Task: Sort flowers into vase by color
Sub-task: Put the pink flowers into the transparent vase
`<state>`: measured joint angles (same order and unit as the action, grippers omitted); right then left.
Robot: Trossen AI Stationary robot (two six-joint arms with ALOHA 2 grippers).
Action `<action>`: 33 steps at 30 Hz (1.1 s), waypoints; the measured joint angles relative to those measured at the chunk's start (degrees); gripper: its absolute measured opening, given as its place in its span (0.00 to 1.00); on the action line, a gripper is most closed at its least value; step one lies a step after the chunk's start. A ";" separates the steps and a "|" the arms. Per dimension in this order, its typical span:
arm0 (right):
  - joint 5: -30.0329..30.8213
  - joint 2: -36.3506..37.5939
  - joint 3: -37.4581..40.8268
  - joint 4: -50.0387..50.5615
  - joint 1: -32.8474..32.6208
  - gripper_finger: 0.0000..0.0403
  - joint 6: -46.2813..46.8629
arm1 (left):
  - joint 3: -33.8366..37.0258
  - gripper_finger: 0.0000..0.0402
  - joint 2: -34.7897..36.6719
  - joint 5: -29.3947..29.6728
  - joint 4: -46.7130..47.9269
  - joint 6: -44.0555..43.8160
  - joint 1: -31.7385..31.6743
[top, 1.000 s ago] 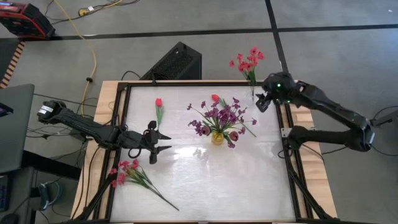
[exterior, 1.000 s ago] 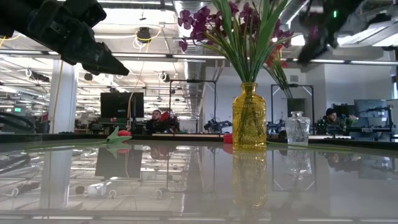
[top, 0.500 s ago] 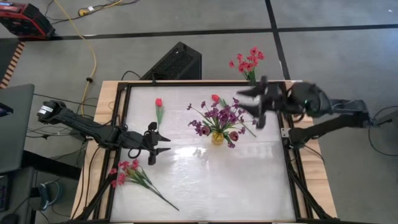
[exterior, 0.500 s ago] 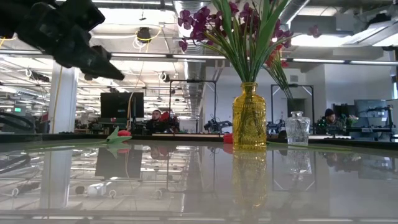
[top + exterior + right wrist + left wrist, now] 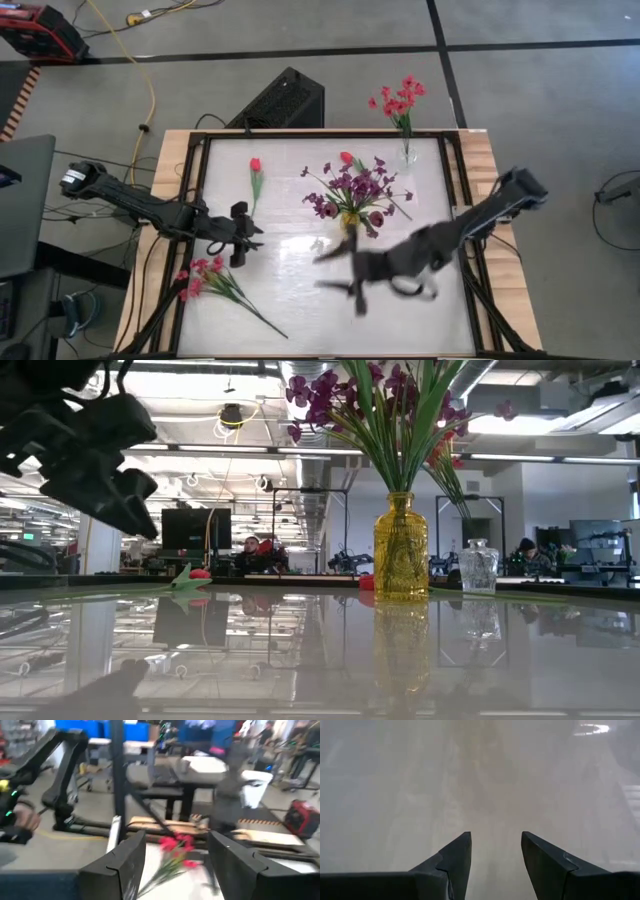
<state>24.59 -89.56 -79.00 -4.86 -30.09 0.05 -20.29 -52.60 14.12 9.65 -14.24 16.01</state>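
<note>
A yellow vase (image 5: 349, 222) near the table's middle holds purple blooms (image 5: 352, 188), and one red bloom lies on the table behind it. A clear vase (image 5: 405, 153) at the far right holds red-pink blooms (image 5: 398, 100). A single red stem (image 5: 255, 176) lies far left on the table. A red-pink sprig (image 5: 213, 280) lies flat near the left edge. My left gripper (image 5: 250, 243) hovers open between the stem and the sprig, holding nothing. My right gripper (image 5: 335, 272), blurred, is open on the near side of the yellow vase, facing the sprig (image 5: 173, 853).
Dark frame rails (image 5: 462, 215) run along the table's sides. Bare glossy tabletop (image 5: 300, 310) lies between the sprig and my right gripper. Beyond the far edge stands a black box (image 5: 283, 100) on the floor. The low view shows both vases (image 5: 400, 550) standing upright.
My right arm has swung fast from the far right corner beside the clear vase toward the near edge and left, ending raised on the near side of the yellow vase, its gripper turned toward the sprig. My left gripper has sunk a little. No flower has moved.
</note>
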 joint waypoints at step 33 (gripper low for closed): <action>2.37 -61.37 -46.03 9.08 1.31 0.59 31.72 | 0.02 0.40 0.02 -6.40 10.36 1.13 0.04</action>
<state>26.96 -150.93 -125.03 4.22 -28.77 31.77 -20.27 -52.58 7.73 20.01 -13.10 16.05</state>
